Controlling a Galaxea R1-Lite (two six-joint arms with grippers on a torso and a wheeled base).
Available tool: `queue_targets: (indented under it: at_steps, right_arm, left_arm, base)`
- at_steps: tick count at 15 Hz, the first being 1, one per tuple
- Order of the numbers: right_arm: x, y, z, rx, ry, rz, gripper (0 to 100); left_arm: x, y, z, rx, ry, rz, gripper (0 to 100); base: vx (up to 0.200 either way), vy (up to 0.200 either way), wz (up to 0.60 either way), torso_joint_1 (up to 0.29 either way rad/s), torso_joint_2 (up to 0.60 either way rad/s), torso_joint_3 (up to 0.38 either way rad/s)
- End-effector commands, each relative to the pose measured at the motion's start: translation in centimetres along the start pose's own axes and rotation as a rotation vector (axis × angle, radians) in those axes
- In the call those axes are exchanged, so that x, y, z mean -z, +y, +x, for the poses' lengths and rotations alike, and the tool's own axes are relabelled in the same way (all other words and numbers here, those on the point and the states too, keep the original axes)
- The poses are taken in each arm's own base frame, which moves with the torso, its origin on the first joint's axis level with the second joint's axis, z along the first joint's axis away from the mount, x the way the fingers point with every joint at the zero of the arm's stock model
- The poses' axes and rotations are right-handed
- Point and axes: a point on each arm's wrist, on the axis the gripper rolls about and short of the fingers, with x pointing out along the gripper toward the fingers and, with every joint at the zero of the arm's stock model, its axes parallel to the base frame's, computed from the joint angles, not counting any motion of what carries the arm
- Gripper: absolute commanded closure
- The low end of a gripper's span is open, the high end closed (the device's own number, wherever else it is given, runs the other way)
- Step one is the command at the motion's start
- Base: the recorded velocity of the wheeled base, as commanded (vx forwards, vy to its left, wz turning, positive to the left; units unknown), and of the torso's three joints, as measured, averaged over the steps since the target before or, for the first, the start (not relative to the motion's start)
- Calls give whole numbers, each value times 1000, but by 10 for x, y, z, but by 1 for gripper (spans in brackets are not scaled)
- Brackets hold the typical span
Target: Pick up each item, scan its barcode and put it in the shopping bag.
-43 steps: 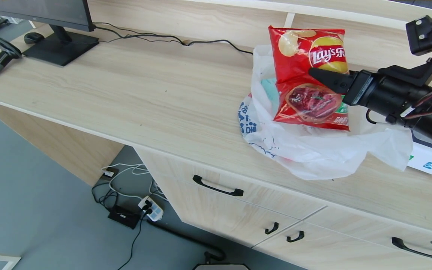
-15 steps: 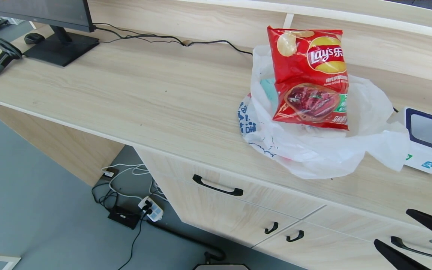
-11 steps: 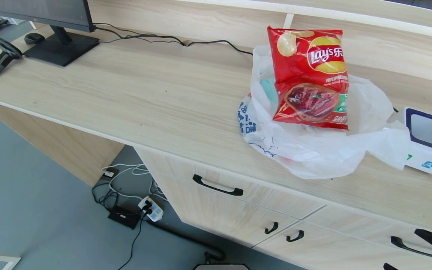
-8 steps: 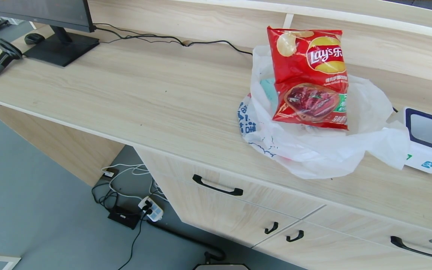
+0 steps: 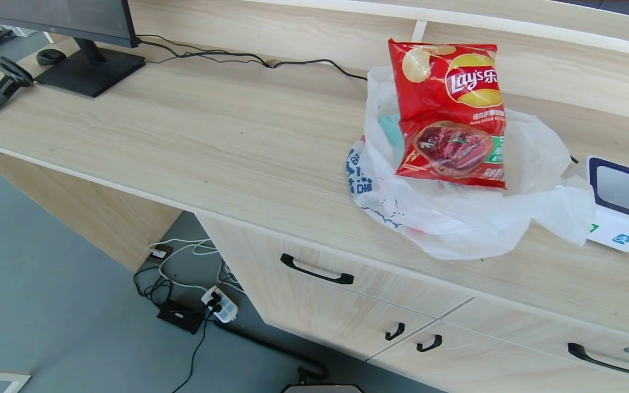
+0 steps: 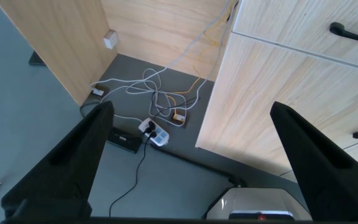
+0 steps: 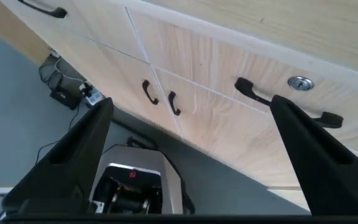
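Right pincer (image 7: 191, 102) has dropped, spread, beside the drawers (image 7: 216, 56), below the chip bag (image 5: 448, 112) in the shopping bag (image 5: 456, 224).

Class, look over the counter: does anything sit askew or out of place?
The chip bag is not tucked in: it stands propped on the slumped shopping bag, mostly sticking out. Its loose edge lies against the scanner.
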Motion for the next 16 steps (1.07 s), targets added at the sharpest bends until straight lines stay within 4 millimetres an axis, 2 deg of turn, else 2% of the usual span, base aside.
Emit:
queue_targets:
  at_steps: [1,3,6,9,11,12,16]
  right_arm:
    - [9,3,0,179,0,66,0]
    - [10,4,-4,171,-42,54,0]
    - [8,6,0,52,-150,-84,0]
    - [8,6,0,32,-148,-80,0]
    - [10,4,3,-98,-79,-94,0]
    - [15,3,2,-109,-42,-94,0]
    - [16,2,-2,-42,-73,-77,0]
  left_arm:
    - [0,0,0,-1,1,0,0]
    - [0,0,0,-1,0,-2,0]
    - [0,0,0,1,0,-2,0]
    - [0,0,0,1,1,-2,0]
    - [0,0,0,1,0,-3,0]
    - [0,0,0,-1,0,-3,0]
    - [0,0,0,1,0,-2,0]
  base:
    - [0,0,0,0,0,0]
    - [0,0,0,0,0,0]
    - [0,0,0,0,0,0]
    - [0,0,0,0,0,0]
    - [0,0,0,0,0,0]
    - [0,0,0,0,0,0]
    - [0,0,0,0,0,0]
